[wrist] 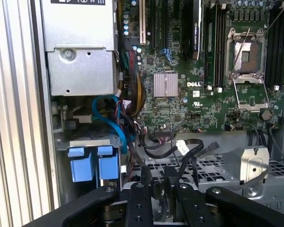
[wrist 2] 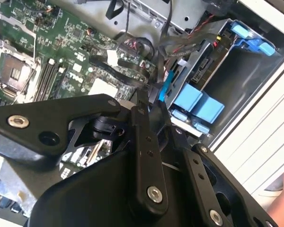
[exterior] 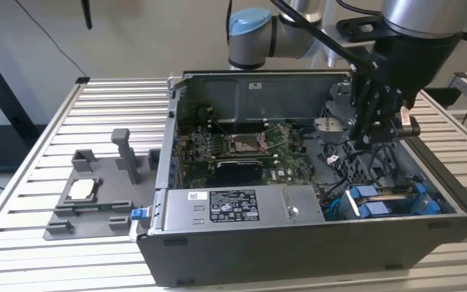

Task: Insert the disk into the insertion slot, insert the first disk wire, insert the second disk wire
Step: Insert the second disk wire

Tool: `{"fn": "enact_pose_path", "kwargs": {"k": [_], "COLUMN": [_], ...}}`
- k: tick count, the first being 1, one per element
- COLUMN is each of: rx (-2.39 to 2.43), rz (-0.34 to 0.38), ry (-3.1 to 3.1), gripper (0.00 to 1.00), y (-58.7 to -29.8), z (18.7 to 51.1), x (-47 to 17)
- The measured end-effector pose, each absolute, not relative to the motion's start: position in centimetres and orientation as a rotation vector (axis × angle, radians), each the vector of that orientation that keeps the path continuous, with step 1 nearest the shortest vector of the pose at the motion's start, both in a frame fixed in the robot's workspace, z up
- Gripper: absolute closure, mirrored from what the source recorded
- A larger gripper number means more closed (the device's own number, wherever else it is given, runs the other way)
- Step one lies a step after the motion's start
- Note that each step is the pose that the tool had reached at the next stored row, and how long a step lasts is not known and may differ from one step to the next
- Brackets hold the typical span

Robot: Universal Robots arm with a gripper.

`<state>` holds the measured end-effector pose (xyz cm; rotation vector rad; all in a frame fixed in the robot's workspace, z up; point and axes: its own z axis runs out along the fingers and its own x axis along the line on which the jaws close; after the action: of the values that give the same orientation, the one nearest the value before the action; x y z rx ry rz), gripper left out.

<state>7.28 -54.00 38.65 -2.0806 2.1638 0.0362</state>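
Note:
The disk sits in the insertion slot [exterior: 418,204] at the case's front corner on the exterior view's right; its blue end tabs [exterior: 371,201] [wrist 2: 199,105] [wrist: 92,163] stick out of the grey cage [wrist: 92,138] [wrist 2: 220,56]. My gripper [exterior: 373,139] hangs above the case floor, behind the cage. In both wrist views its black fingers [wrist 2: 143,101] stand close together, and the gripper [wrist: 158,174] is still part open, not yet shut on a wire. A blue wire [wrist: 104,106] loops from the cage towards the motherboard.
The silver power-supply box [exterior: 233,204] [wrist: 80,56] fills the case's front edge beside the cage. The motherboard with its open processor socket [exterior: 242,143] [wrist: 248,56] lies behind. A grey fixture [exterior: 95,194] stands on the slatted table at the exterior view's left.

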Motion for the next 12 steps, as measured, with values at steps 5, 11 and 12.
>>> {"fn": "enact_pose_path", "kwargs": {"k": [5, 11, 12], "rx": [-2.086, -2.086, -2.086], "rz": [0.027, 0.022, 0.022], "ry": [2.159, 2.157, 2.157], "gripper": [0.73, 0.73, 0.73], "y": [-54.0, -53.96, -53.95], "z": [38.53, 38.35, 38.34], "x": [7.27, 7.23, 7.23]}}
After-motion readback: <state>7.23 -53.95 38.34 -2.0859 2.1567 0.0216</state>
